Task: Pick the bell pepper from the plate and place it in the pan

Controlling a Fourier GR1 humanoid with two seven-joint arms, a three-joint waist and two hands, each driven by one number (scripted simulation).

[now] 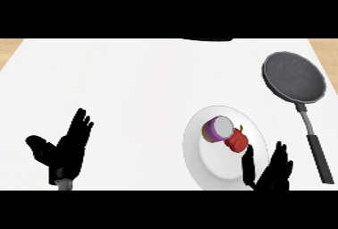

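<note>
Plate, round and white (213, 167), carries a red bell pepper (236, 142) touching a purple-labelled can; dark grey frying pan (294, 77) sits apart on the white counter (132, 80). Right hand (276, 172) and left hand (66, 150) show straight fingers, spread apart.

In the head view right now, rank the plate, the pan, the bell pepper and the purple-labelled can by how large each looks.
1. plate, largest
2. pan: its round part looks smaller than the plate, though with the handle it spans a greater length
3. purple-labelled can and bell pepper: about alike, too close to rank

kitchen | white counter (132, 80) | pan (294, 77) | plate (214, 165) with food
</note>
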